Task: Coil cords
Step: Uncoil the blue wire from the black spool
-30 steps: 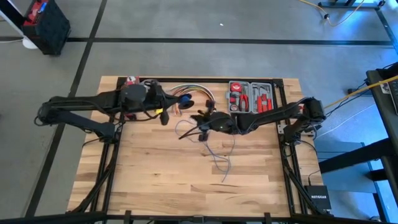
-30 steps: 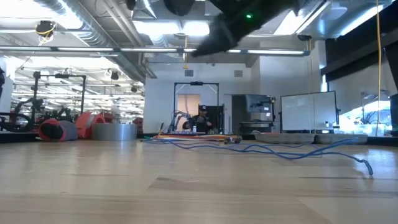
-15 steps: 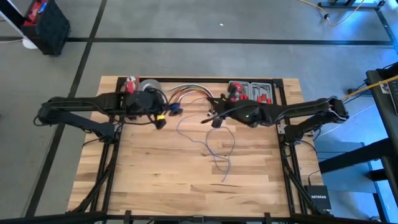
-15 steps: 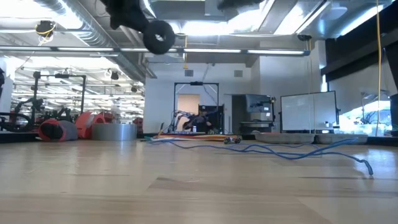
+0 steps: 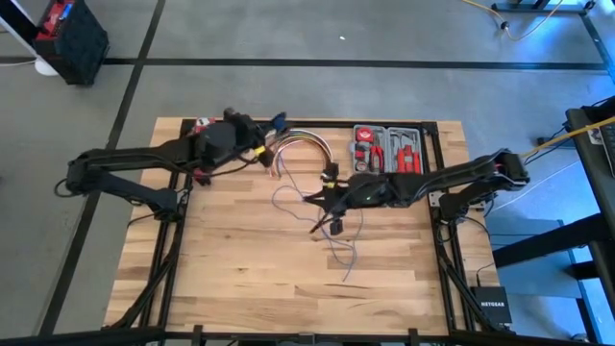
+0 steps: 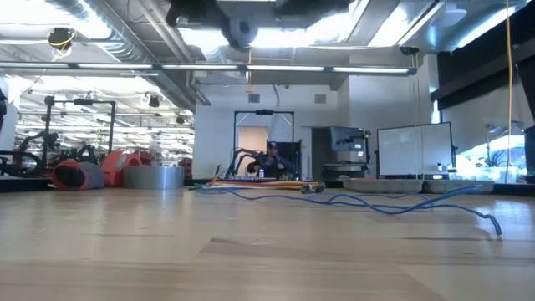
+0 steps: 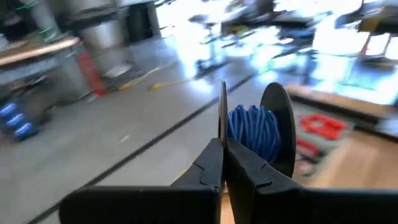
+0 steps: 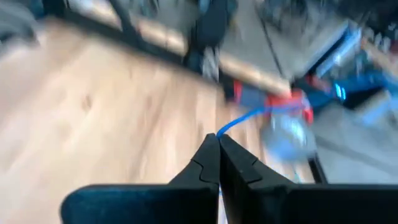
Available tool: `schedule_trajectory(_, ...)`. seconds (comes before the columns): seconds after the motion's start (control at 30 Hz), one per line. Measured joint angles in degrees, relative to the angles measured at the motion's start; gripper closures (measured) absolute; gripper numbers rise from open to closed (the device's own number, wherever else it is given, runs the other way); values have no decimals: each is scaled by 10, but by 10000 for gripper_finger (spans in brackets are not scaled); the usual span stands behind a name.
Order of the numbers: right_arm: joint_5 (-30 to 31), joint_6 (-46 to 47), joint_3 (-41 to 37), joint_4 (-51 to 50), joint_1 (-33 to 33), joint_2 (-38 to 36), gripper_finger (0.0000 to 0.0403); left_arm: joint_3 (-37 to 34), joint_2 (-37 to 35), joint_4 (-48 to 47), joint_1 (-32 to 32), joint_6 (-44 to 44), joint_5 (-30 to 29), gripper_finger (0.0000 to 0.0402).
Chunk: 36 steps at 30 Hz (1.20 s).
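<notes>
Left claw moved to far edge — clamps spool; right claw pinches cord.

Two dark jointed arms showing matte black housings, thin cables running alongside. Left gripper and right gripper each showing two black wedge-shaped fingers.

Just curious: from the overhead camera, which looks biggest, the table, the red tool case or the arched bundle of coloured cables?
1. The table, by far.
2. The tool case.
3. The cable bundle, only slightly smaller.
</notes>
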Motion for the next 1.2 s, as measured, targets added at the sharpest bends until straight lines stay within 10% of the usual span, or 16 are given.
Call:
schedule_trajectory(0.5, 346, 26, -1, -179, -2, -81, 403, 0, -58, -185, -67, -36, 158, 400)
schedule_trajectory(0.63, 301, 12, 0, -94, -1, -115, 403, -12, -38, -198, -55, -50, 140, 400)
schedule_trajectory(0.93, -7, 12, 0, 23, 0, -80, 403, -16, 23, -41, 17, -27, -27, 400)
schedule_trajectory(1.2, 39, 62, 0, -181, 7, -36, 403, -4, -11, 63, 21, 25, 21, 400)
